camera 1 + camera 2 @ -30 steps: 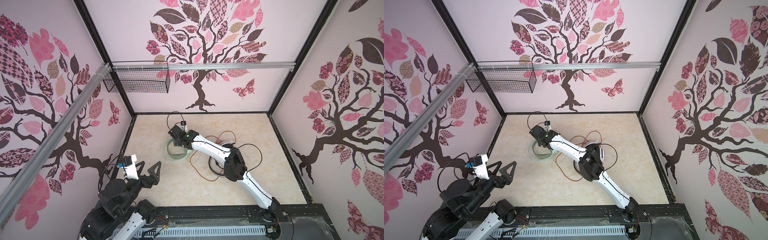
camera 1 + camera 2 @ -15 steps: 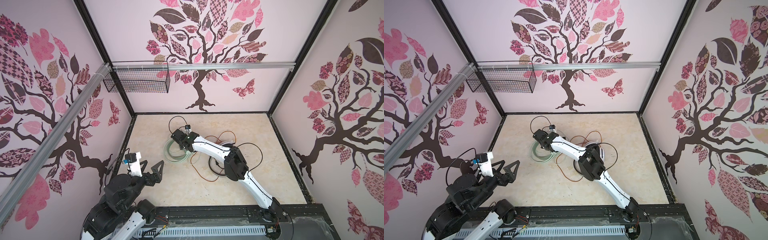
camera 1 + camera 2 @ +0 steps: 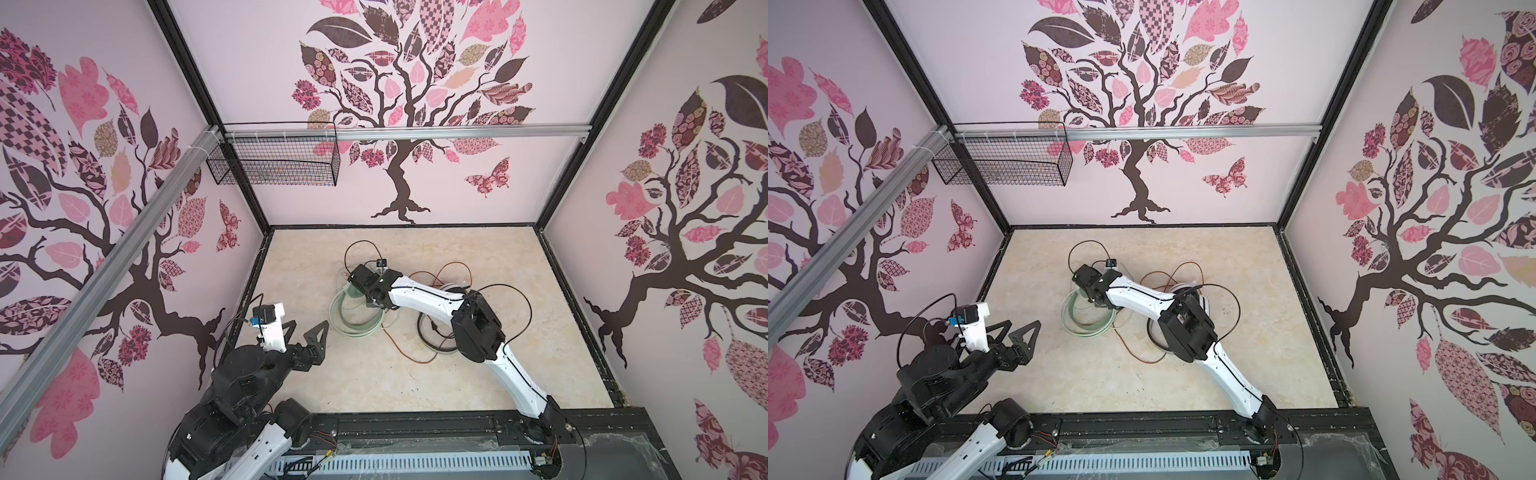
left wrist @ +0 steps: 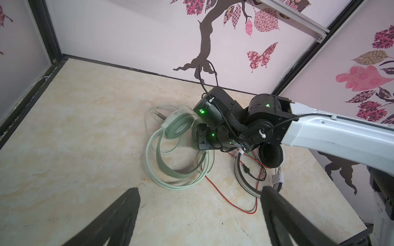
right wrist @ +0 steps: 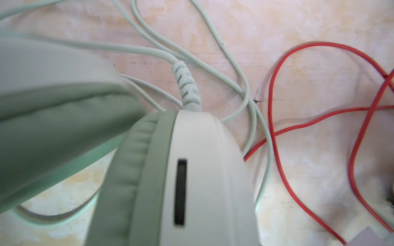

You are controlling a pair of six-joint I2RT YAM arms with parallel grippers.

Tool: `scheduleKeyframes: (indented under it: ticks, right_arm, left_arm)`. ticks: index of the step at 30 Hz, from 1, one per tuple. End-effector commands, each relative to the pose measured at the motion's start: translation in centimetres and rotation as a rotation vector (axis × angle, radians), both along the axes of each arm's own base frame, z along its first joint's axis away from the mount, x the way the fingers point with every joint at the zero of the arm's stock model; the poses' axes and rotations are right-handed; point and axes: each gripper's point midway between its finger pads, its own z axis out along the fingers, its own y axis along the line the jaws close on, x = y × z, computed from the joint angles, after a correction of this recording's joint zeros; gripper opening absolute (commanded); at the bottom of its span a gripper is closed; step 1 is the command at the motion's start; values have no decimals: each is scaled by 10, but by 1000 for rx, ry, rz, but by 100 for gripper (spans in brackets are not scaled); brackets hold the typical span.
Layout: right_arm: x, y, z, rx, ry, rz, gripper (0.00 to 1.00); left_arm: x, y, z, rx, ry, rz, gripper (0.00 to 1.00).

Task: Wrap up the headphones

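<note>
The mint-green and white headphones [image 3: 353,328] lie left of the floor's middle, their pale green cable [image 5: 234,70] looped loosely round them. My right gripper [image 3: 356,291] is down over one of their ear cups [image 5: 204,159], which fills the right wrist view; its fingers are hidden. The white and black headphones [image 3: 436,349] lie just to the right, partly under my right arm, with their orange-red cable [image 4: 223,196] spread over the floor. My left gripper [image 3: 309,328] hangs open and empty above the floor, near the left wall.
A black wire basket [image 3: 274,160] hangs from the aluminium rail at the back left. Walls close in the marble-patterned floor [image 3: 415,382] on three sides. A black rail [image 3: 415,428] runs along the front. My right arm's elbow [image 3: 478,328] stands over the white and black headset.
My right gripper has slid a little toward the near right, onto the mint ear cup. My left gripper has hardly moved, its jaws still wide.
</note>
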Motion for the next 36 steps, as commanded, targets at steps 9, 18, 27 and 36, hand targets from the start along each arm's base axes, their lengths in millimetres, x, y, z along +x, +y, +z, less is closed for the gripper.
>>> scheduleKeyframes:
  ticks: [9, 18, 27, 36]
  right_arm:
    - [-28, -73, 133, 87, -248, -54, 36]
    - [-73, -151, 153, 229, -419, -121, 36]
    - [-84, -166, 156, 282, -446, -158, 35]
    - [-92, -157, 146, 343, -418, -196, 35]
  left_arm:
    - [9, -59, -21, -204, 208, -167, 97]
    - [12, -108, -67, -482, 531, -175, 97]
    - [9, -139, -90, -360, 728, -54, 97]
    - [19, -166, -114, -251, 879, 94, 97]
